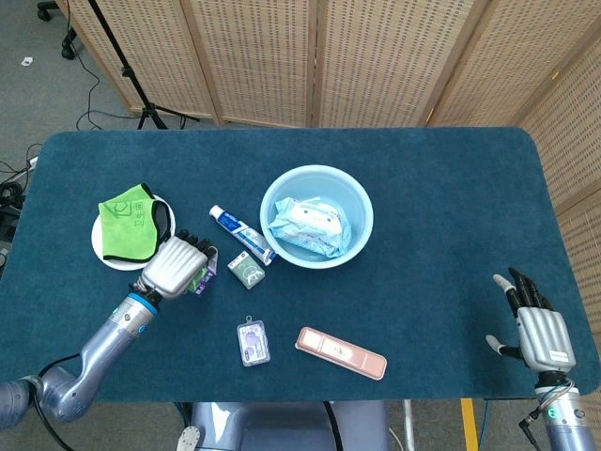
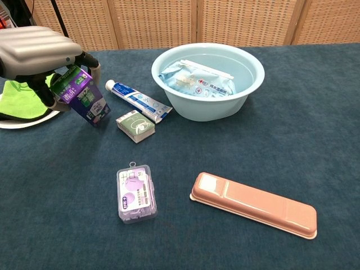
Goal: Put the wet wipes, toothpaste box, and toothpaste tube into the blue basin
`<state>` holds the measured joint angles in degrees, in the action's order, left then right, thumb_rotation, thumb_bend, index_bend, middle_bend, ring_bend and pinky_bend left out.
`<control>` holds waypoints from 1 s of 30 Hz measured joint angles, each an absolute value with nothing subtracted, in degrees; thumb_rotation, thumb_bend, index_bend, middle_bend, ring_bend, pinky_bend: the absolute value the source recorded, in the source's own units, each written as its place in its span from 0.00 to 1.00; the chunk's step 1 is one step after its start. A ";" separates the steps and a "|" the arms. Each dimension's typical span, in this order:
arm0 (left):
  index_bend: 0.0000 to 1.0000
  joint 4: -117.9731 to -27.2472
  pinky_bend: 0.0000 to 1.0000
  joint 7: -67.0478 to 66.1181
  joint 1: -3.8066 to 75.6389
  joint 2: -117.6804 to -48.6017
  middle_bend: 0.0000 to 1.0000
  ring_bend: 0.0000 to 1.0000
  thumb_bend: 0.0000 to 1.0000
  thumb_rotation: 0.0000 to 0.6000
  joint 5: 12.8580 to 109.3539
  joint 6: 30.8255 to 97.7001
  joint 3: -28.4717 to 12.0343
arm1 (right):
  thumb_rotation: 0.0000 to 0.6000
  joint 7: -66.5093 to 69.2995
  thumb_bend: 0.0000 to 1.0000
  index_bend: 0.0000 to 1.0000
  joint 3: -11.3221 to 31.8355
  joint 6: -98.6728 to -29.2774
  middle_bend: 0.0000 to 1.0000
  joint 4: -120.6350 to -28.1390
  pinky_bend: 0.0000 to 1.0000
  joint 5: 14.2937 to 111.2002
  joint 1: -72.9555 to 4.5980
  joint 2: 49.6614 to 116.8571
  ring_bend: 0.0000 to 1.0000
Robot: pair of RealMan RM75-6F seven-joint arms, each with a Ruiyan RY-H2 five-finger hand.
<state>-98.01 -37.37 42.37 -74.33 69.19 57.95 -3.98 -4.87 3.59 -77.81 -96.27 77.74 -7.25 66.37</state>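
We carry the box toward the basin.
Round light-blue plastic basin [image 2: 247, 93], upper centre, holds the soft wet wipes pack [image 2: 198, 80]; our left hand [image 2: 35, 52], upper left, grasps the purple-green cardboard toothpaste box [image 2: 82, 96], light, stiff, likely crushable; right hand [image 1: 542, 329] released.

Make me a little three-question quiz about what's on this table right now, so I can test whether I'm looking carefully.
1. True or false: the wet wipes already lie inside the blue basin.
2. Which hand holds the purple and green toothpaste box? A) left hand B) right hand C) neither
3. Fill in: the toothpaste tube lies on the table between the held box and the ____.

Key
1. True; the pack lies in the basin.
2. A; the left hand grips the box off the table, while the right hand holds nothing, fingers apart, near the table's edge.
3. Basin.
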 measured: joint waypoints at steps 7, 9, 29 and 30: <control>0.74 -97.75 0.37 -38.72 43.52 -75.30 0.42 0.43 0.30 1.00 67.84 58.47 -5.85 | 1.00 -4.18 0.21 0.13 3.88 -77.33 0.03 -95.83 0.20 77.19 -7.32 66.30 0.00; 0.75 -97.84 0.37 -38.90 43.87 -75.35 0.43 0.44 0.31 1.00 67.45 58.82 -6.66 | 1.00 -3.97 0.21 0.13 3.99 -77.07 0.03 -95.71 0.20 76.93 -7.36 66.27 0.00; 0.77 -101.83 0.38 -42.68 48.50 -74.43 0.43 0.45 0.32 1.00 63.56 62.41 -13.69 | 1.00 -0.87 0.21 0.13 4.85 -75.52 0.03 -94.62 0.20 75.38 -7.52 65.62 0.00; 0.77 -101.81 0.38 -42.86 48.86 -74.61 0.43 0.45 0.32 1.00 63.44 62.52 -14.02 | 1.00 -0.70 0.21 0.13 4.88 -75.39 0.03 -94.54 0.20 75.26 -7.53 65.58 0.00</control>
<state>-101.81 -42.86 48.86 -74.61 63.44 62.52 -14.02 -0.70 4.88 -75.39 -94.54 75.26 -7.53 65.58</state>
